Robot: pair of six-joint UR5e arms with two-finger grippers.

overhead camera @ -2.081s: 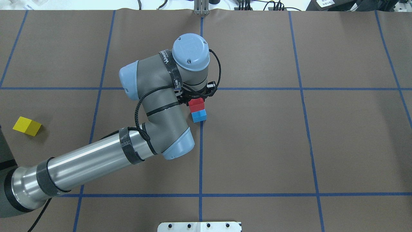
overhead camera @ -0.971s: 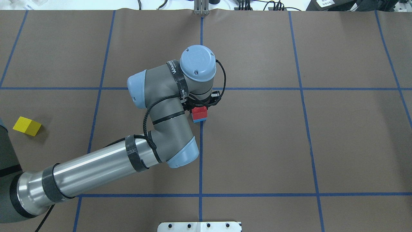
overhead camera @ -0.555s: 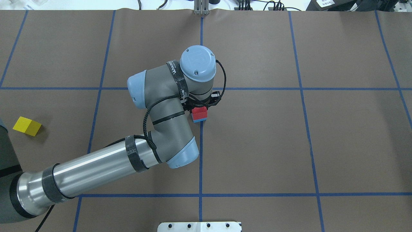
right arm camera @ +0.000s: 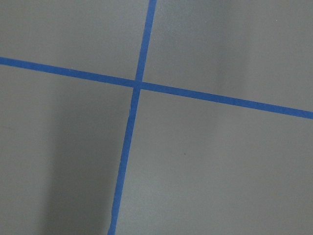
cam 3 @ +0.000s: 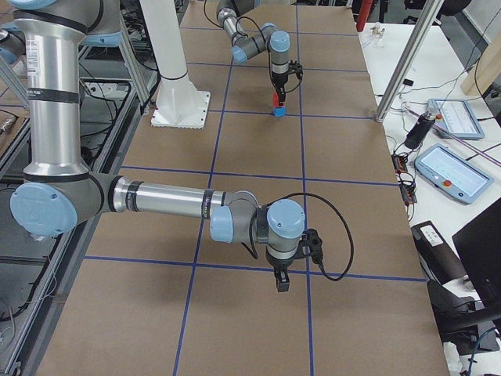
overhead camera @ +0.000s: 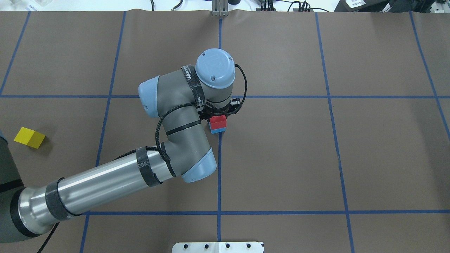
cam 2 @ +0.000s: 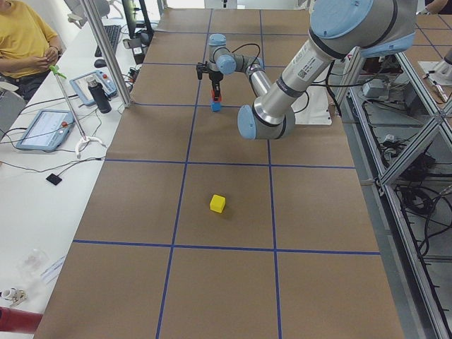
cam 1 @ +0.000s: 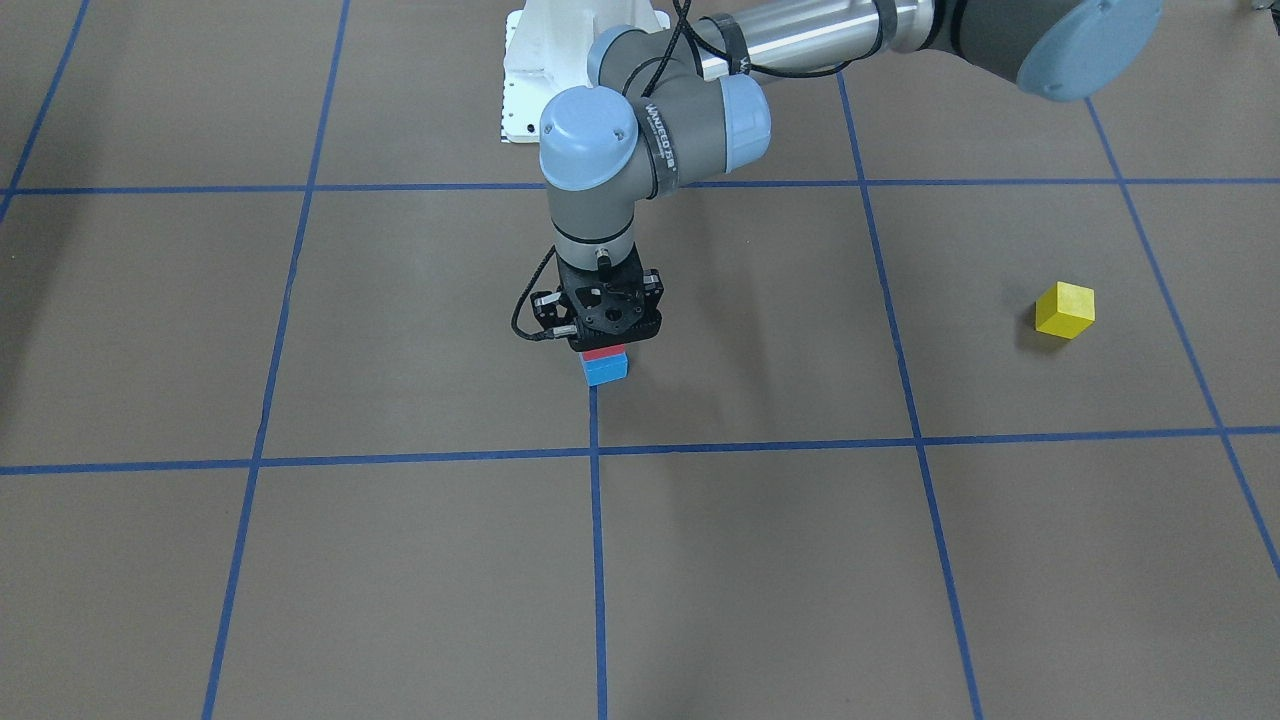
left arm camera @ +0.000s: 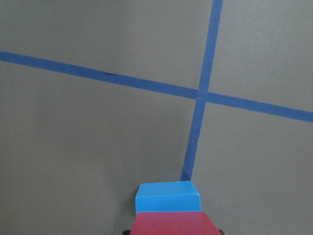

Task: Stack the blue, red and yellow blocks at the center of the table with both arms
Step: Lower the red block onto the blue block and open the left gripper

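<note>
Our left tool point(cam 1: 603, 346) is clamped on the red block point(overhead camera: 218, 121). Two seconds ago that block hung above the blue block point(cam 1: 605, 371) with much of the blue showing. It has since come down and now appears to rest on it, beside the central tape cross point(left arm camera: 199, 93) on the surface point(cam 1: 800, 560). We judge the second tier set and only awaiting release. The yellow block point(cam 1: 1065, 309) lies well apart on the left arm's side, untouched. Our right tool point(cam 3: 282, 283) hangs over the surface far from the stack, and we cannot tell how its jaws stand.
</note>
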